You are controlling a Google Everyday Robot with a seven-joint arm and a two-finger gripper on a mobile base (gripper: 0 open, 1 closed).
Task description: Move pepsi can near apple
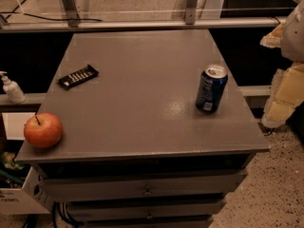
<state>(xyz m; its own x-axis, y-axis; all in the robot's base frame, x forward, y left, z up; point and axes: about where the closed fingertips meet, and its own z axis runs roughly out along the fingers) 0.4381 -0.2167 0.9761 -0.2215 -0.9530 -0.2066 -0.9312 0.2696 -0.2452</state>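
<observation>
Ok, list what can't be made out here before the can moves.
Camera view:
- gripper: partly cut off by the right edge.
- pepsi can: label print too small to read.
- wrapper: print too small.
- drawers: lower ones cut off by the bottom edge.

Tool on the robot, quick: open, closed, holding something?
Tool: open, holding nothing. The pepsi can stands ungripped on the table.

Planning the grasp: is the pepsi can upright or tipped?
Upright: the pepsi can stands on its base, silver top facing up. The end effector is at the right edge, apart from it.
</observation>
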